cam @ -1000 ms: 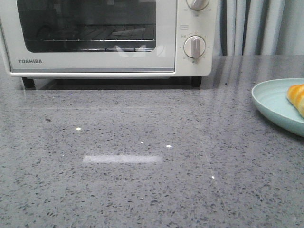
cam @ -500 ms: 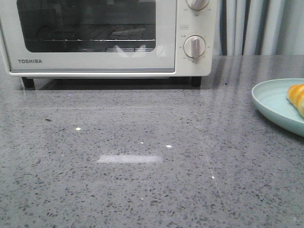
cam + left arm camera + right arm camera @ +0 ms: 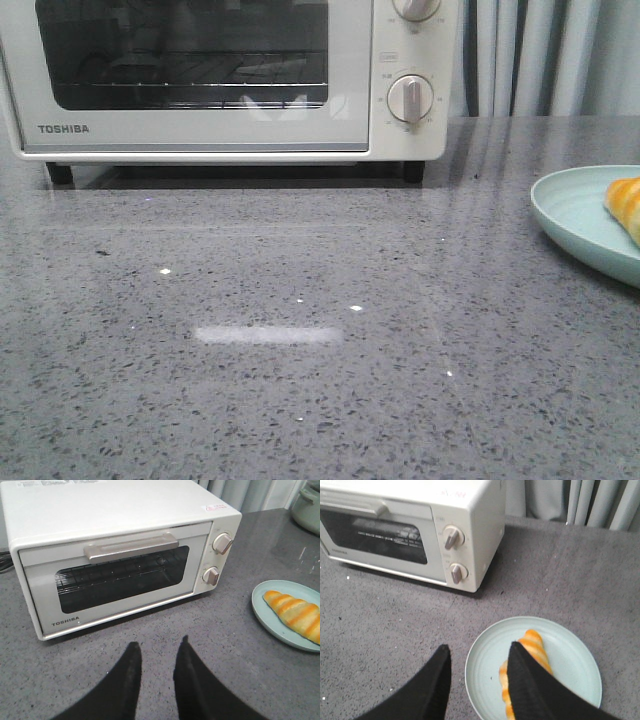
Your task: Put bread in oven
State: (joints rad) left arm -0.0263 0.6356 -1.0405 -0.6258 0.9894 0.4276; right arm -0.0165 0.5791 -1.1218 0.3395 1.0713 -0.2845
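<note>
One bread [image 3: 294,615] lies lengthwise on plate [image 3: 265,611], angled from oven [image 3: 120,555].

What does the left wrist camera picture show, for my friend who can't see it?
A white toaster oven sits on a gray speckled table with its door shut. To its side, a striped orange bread lies on a pale green plate, and the open left gripper hovers empty before the oven.

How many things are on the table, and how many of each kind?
Oven: 1
Plate: 1
Bread: 1
Pot, partly seen at the far edge: 1
Total: 4
</note>
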